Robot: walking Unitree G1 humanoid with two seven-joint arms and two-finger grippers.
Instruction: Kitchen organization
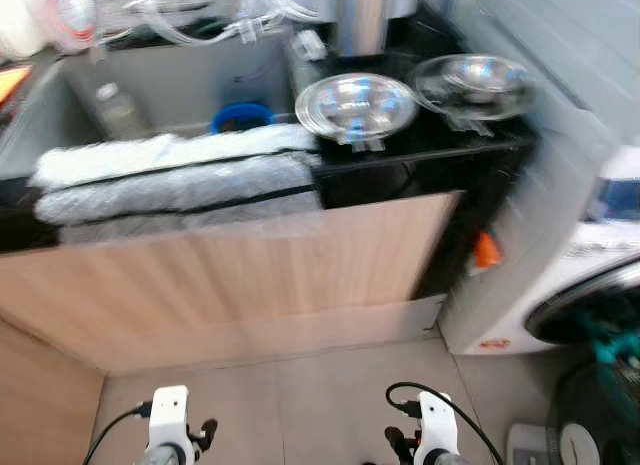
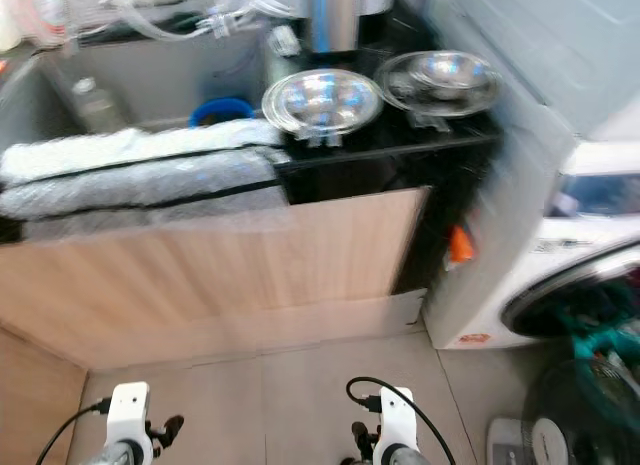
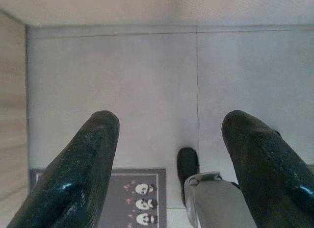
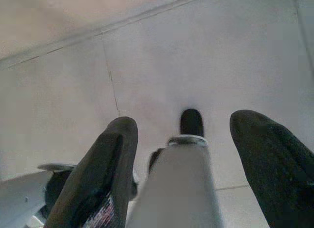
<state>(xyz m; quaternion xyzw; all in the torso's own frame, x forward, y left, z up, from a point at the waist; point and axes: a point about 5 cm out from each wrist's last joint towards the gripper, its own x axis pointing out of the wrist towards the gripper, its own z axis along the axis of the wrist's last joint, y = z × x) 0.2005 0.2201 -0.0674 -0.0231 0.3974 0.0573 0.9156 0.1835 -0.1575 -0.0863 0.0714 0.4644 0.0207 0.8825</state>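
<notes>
Two shiny metal bowls stand on the black counter: one bowl beside the sink, another bowl further right. A blue item lies in the grey sink. Bubble wrap drapes over the counter's front edge. Both arms hang low over the floor. My left gripper is open, with nothing between its fingers. My right gripper is open too, pointing down at the tiles.
A wooden cabinet front runs under the counter. A white washing machine stands at the right, a fan by it. A dark mat with small figures lies on the grey tile floor. An orange item hangs beside the counter's end.
</notes>
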